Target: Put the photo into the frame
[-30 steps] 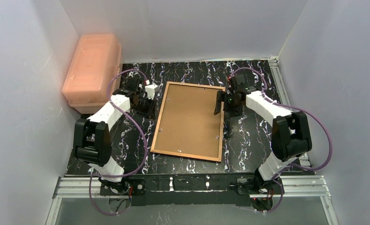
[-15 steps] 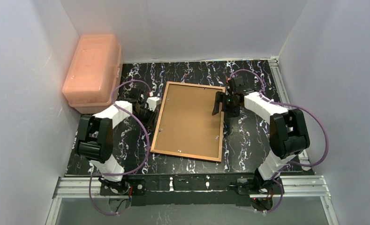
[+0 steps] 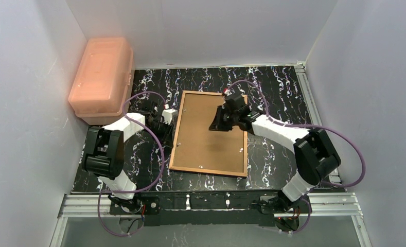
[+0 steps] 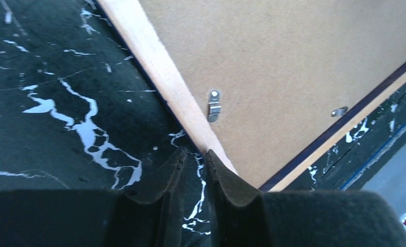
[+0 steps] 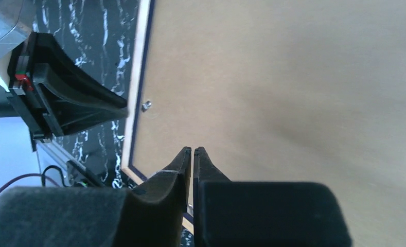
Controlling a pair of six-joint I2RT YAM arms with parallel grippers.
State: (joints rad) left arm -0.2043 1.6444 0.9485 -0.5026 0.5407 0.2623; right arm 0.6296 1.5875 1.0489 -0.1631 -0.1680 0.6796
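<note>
Lying on marbled table (image 3: 278, 87), wood-edged frame (image 4: 164, 72) shows matte brown backing (image 3: 206, 146); left claw (image 4: 195, 153) and right claw (image 5: 192, 150) clenched empty.

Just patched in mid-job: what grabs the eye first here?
The frame lies face down mid-table, its brown backing board uppermost. The right pincer hangs shut over the board's far half, and the left pincer sits at the frame's left edge. A salmon-pink lidded box stands at the far left.

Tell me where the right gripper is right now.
Top view: the right gripper, shut, is over the far half of the brown backing board, opposite the left gripper at the frame's left edge.
</note>
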